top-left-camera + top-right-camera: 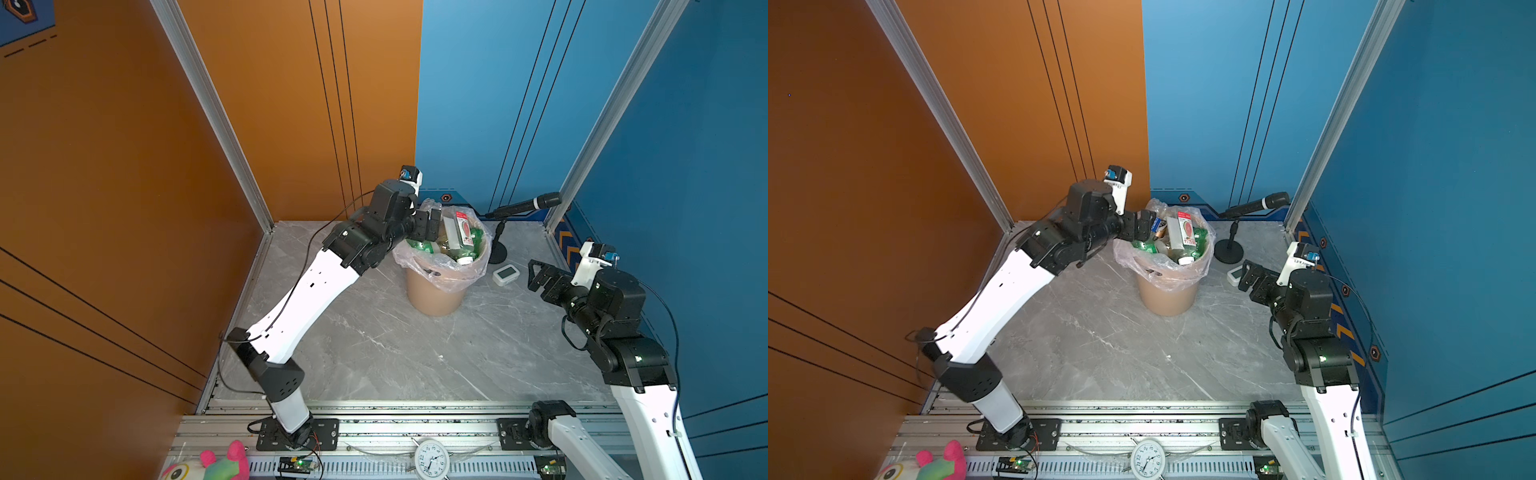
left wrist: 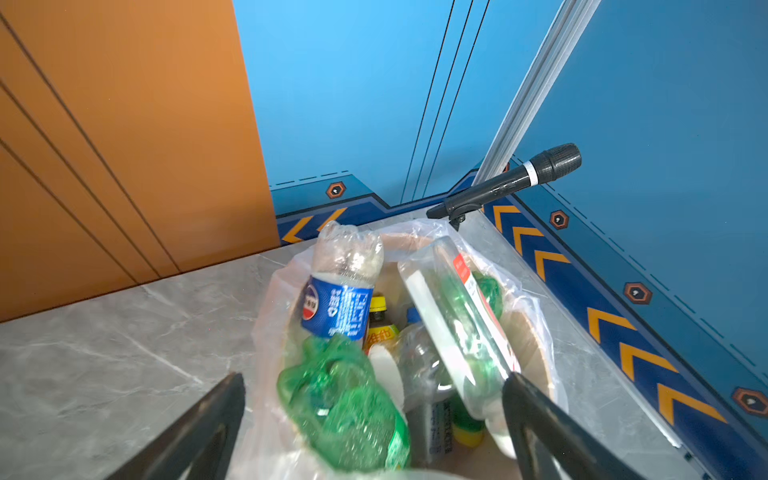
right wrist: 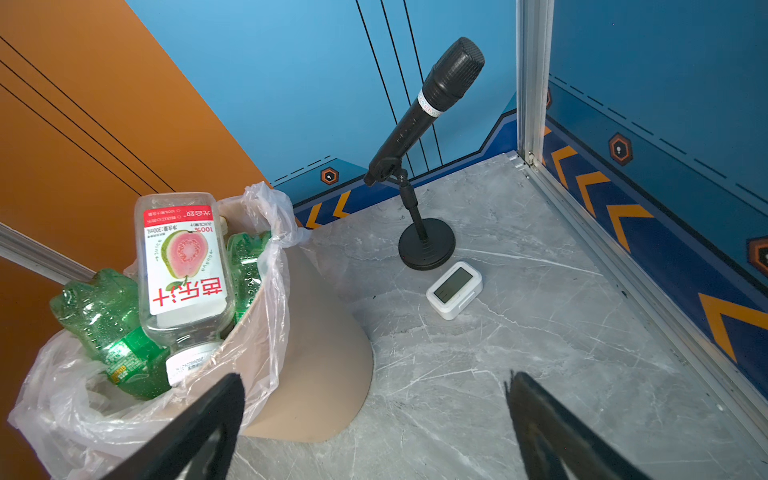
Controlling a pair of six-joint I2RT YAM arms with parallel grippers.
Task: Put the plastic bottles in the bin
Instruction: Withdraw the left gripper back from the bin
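The bottles point(image 2: 345, 399) lie heaped in the bin point(image 1: 434, 297), which stands far on the bench point(image 1: 374, 353), about mid-width. The heap reaches the rim. A blue-label bottle point(image 2: 338, 291) stands on end at its far left, and a guava bottle point(image 3: 183, 266) pokes above the rim on the right. No bottle shows on the bench.

The left pincer point(image 1: 429, 222) hangs spread and empty over the bin's left rim, just beside the blue-label bottle. The step looks like clearing out after a drop. It should go best as a straight lift before any pull back, jaws kept wide, so that neither finger snags the bag point(image 1: 446, 278) nor tips the tall bottles off the heap.

The right pincer point(image 1: 540, 276) is spread and empty too, over the bench right of the bin, near the microphone point(image 1: 523, 205).
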